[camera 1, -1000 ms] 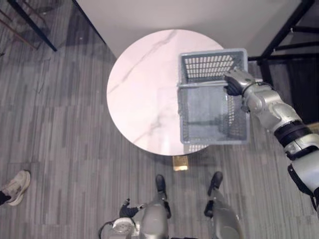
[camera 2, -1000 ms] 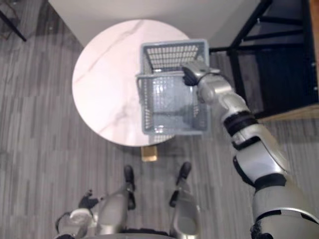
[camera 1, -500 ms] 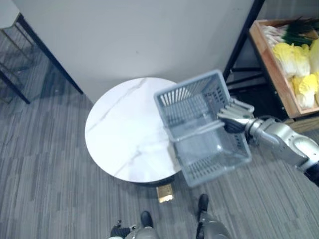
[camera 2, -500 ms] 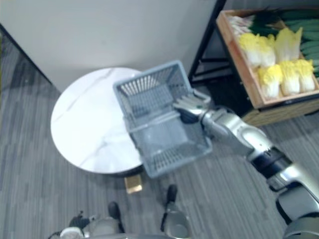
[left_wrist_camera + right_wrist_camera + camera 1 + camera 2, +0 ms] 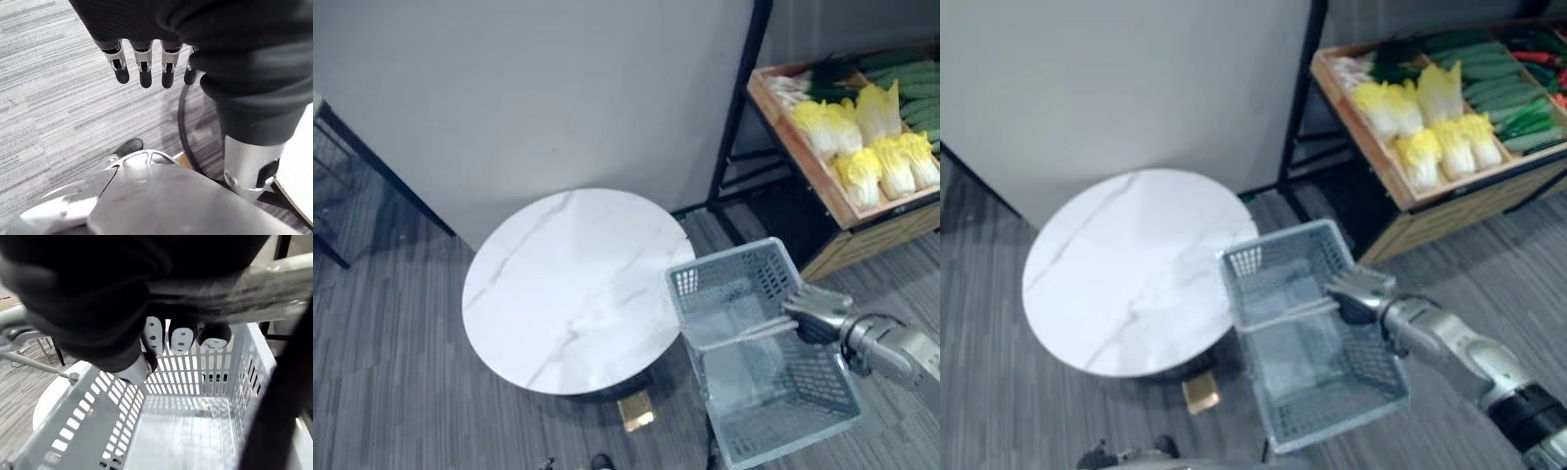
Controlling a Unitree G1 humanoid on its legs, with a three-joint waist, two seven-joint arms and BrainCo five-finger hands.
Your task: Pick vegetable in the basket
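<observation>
Lower right, the right hand (image 5: 816, 315) is curled round the empty grey basket's (image 5: 729, 284) handle. The napa cabbages (image 5: 862, 168) lie up-right of it in the wooden crate (image 5: 881, 231). The left hand (image 5: 142, 63) dangles slack.

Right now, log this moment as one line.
right hand: shut on grey plastic mesh basket | basket: empty | left hand: open
</observation>
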